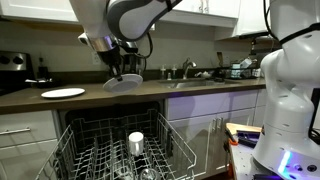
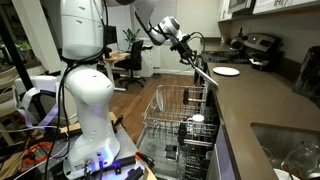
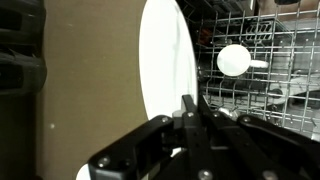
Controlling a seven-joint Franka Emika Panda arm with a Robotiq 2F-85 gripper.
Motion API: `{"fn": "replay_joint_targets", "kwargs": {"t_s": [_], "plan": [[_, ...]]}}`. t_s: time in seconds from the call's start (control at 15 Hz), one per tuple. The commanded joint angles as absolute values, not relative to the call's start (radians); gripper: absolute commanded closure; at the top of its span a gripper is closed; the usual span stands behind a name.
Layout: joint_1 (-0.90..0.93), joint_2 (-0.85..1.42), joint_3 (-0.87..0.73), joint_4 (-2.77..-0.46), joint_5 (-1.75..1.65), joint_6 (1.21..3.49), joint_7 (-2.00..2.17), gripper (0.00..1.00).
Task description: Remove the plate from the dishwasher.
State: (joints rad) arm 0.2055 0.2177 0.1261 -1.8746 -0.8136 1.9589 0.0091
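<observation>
Fingers (image 3: 188, 112) are pinched tight on the rim of the plate (image 3: 165, 60), almost no gap, plate edge caught between them. Gripper (image 1: 122, 72) hangs from the arm, pointing down, over the front edge of the countertop (image 1: 90, 97).

Plate (image 1: 122, 84) is in the air, out of the dishwasher (image 1: 120, 128) and clear of the rack (image 1: 100, 152), touching only the fingers. In an exterior view it hangs tilted just under the gripper, about level with the countertop's front edge, above the back end of the open dishwasher. In the wrist view the plate stands near edge-on, with brown countertop (image 3: 90, 80) to one side and rack wires (image 3: 270, 60) to the other.

The rack is pulled out, silver-grey wire with tines up, and shows in both exterior views (image 2: 175, 108). A white cup (image 1: 136, 141) stands in the rack near its middle; the cup (image 3: 235, 60) shows in the wrist view beside the held plate, not touching it.

A second, brighter flat plate (image 1: 63, 93) lies on the countertop, well apart from the held one, toward the stove (image 1: 12, 60) end; the same flat plate (image 2: 227, 71) shows in both exterior views. Sink faucet (image 1: 186, 70) sits at the back edge of the countertop on the other side. White robot base (image 1: 290, 100) stands beside the dishwasher.
</observation>
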Motion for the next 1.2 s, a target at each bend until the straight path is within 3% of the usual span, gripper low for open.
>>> {"fn": "replay_joint_targets", "kwargs": {"t_s": [0.0, 1.13], "plan": [[0.210, 0.199, 0.127, -1.886, -0.865, 1.948, 0.052, 0.99], [0.181, 0.204, 0.078, -1.974, -0.994, 2.134, 0.162, 0.99]]}}
